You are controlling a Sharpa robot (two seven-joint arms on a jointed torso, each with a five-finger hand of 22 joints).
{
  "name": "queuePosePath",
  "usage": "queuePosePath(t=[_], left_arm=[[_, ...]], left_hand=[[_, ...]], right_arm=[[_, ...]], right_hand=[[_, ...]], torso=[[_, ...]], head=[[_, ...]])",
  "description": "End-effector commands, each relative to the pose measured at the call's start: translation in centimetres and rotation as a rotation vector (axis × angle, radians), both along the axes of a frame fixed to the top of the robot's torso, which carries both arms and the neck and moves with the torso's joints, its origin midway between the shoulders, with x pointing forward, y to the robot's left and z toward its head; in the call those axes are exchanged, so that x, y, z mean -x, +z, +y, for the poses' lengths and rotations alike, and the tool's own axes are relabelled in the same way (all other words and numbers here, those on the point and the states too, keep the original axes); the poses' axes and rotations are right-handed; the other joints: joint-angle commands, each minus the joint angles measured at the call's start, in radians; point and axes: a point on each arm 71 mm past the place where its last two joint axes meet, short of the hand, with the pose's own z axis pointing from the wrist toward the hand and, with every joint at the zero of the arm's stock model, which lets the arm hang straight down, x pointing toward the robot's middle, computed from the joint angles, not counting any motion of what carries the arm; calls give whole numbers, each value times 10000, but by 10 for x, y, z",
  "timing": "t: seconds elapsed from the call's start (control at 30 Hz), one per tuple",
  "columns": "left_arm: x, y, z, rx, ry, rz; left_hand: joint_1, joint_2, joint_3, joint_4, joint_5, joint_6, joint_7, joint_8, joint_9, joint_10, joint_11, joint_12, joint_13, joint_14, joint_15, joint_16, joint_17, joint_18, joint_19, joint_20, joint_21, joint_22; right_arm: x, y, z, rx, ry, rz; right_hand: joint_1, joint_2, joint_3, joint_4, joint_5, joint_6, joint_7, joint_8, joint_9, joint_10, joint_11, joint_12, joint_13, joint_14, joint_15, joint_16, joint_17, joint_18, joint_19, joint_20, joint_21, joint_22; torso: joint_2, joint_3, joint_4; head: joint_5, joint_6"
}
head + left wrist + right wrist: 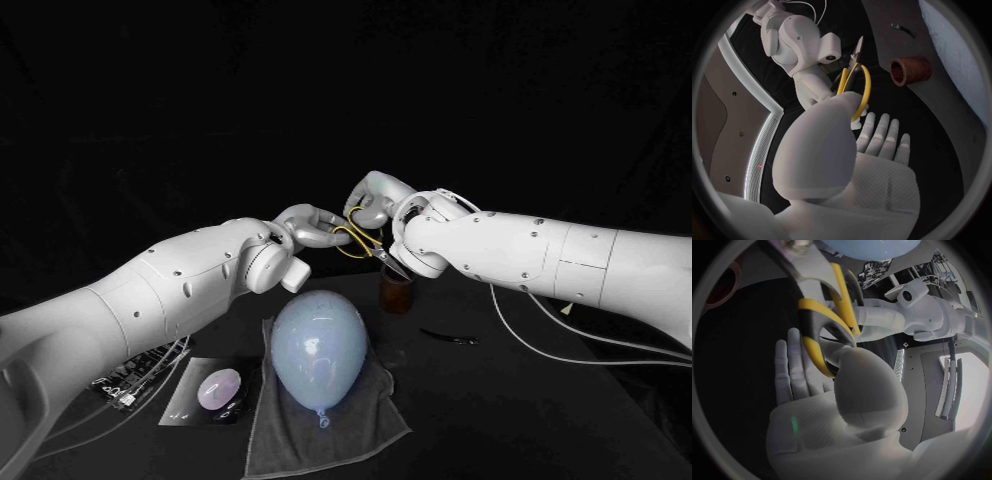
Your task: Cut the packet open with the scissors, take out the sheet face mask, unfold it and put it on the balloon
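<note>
The yellow-handled scissors (359, 241) hang in the air above the table's middle, blades pointing down, held between both hands. My left hand (304, 229) comes at them from the left, its thumb at one handle loop (862, 92). My right hand (378, 202) holds them from the right, thumb through the other loop (820, 347). The pale blue balloon (320, 345) lies on a grey cloth (353, 425) below the hands. The packet (216, 390), dark with a pale oval on it, lies flat left of the cloth.
A brown cylindrical holder (397, 291) stands on the table right under the scissors' tips, just behind the balloon. A small dark object (450, 338) lies to the right of the balloon. Cables run along the table at both sides.
</note>
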Motion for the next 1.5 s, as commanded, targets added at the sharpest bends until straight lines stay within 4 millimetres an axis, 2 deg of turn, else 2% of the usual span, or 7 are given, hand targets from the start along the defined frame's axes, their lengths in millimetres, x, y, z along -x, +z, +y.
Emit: queuePosePath(t=[0.03, 0.4, 0.73, 0.87, 0.97, 1.2, 1.5], left_arm=[[3, 4, -8, 457, -465, 422], [5, 4, -10, 756, -646, 882], [3, 6, -10, 1050, -239, 1028], [1, 5, -7, 967, 52, 1149], [-1, 4, -5, 858, 235, 1258], [-4, 3, -4, 621, 761, 1447], [-5, 1, -8, 483, 671, 1698]], left_hand=[[392, -123, -211, 22, 40, -285, 1286, 162, -24, -369, 55, -68, 1, -588, 61, -95, -117, -135, -211, 16, -49, -23], [1031, -279, 914, -79, 274, -1305, 1297, 771, 32, -1555, 161, -86, 20, -2174, 229, -320, -435, -137, -780, 18, -103, -78], [164, -312, 3028, -1391, 487, -1993, 1309, 1565, 177, -2382, 174, 161, 58, -2801, 282, -39, -366, -137, -1058, 31, -124, -103], [136, -261, 2692, -1889, 302, -2030, 1310, 1838, 209, -2224, 182, 494, 117, -2785, 278, 210, -255, -135, -1051, 21, -119, -100], [429, -193, 2433, -2213, -87, -2091, 1316, 2037, 204, -2226, 185, 704, 131, -2825, 280, 392, -190, -134, -1053, 21, -117, -99], [973, -115, 1175, -1664, -2202, -2250, 1302, 2433, 118, -2383, 189, 1093, 114, -2998, 282, 766, -92, -134, -1024, 26, -107, -92], [1235, -246, 1260, -1446, -2343, -2482, 1307, 2592, 11, -2840, 174, 1098, 37, -3475, 315, 621, -253, -137, -1018, 25, -110, -90]], right_arm=[[2, -7, 7, 406, 299, 163], [1, -15, 10, 596, 317, 284], [3, -20, 11, 578, 313, 348], [5, -21, 12, 525, 338, 352], [7, -21, 13, 510, 369, 376], [7, -22, 16, 527, 359, 448], [2, -27, 16, 604, 95, 511]], right_hand=[[8, 136, 60, -18, 29, 41, 8, 68, 69, 322, -281, 26, 9, 23, -42, -65, 18, 172, -92, -8, 51, 22], [7, 136, 63, -19, 29, 40, 9, 67, 71, 321, -280, 25, 8, 22, -41, -66, 19, 172, -97, -7, 54, 25], [7, 136, 63, -19, 29, 40, 9, 67, 71, 321, -280, 25, 8, 22, -41, -66, 19, 172, -97, -7, 54, 25], [2, 138, 71, -19, 29, 36, 11, 62, 77, 316, -277, 22, 7, 18, -38, -71, 23, 170, -113, -5, 60, 37], [1, 138, 72, -19, 29, 35, 12, 62, 79, 315, -277, 22, 7, 18, -38, -71, 24, 170, -116, -5, 61, 40], [1, 138, 75, -20, 29, 34, 12, 60, 81, 315, -276, 22, 7, 17, -38, -72, 25, 170, -120, -5, 63, 43], [2, 139, 78, -22, 29, 34, 12, 60, 82, 314, -276, 22, 7, 17, -38, -73, 27, 170, -124, -5, 65, 46]], torso=[[-8, 10, -4], [-11, 8, -3], [-5, 7, 4], [3, 8, -8], [5, 9, -4], [-11, 4, 0], [-3, 3, -8]], head=[[8, -23], [6, -55], [20, -76], [25, -94], [35, -119], [23, -160], [18, -159]])
